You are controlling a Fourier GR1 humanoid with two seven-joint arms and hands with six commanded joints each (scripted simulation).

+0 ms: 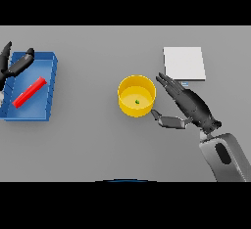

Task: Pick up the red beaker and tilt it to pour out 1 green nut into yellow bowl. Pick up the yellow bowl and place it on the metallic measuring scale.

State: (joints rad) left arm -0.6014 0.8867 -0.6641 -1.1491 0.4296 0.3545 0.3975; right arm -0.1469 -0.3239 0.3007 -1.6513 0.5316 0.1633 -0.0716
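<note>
Yellow bowl sits mid-surface with one green nut inside, so the pour looks done; lifting the bowl onto the scale remains. Just right of the bowl, the right hand reaches in, fingers straight and thumb near the rim, gripping nothing. Far left of the bowl, the red beaker lies in a blue tray, the left hand open above it.

yellow bowl, green nut, red beaker, blue tray
</note>
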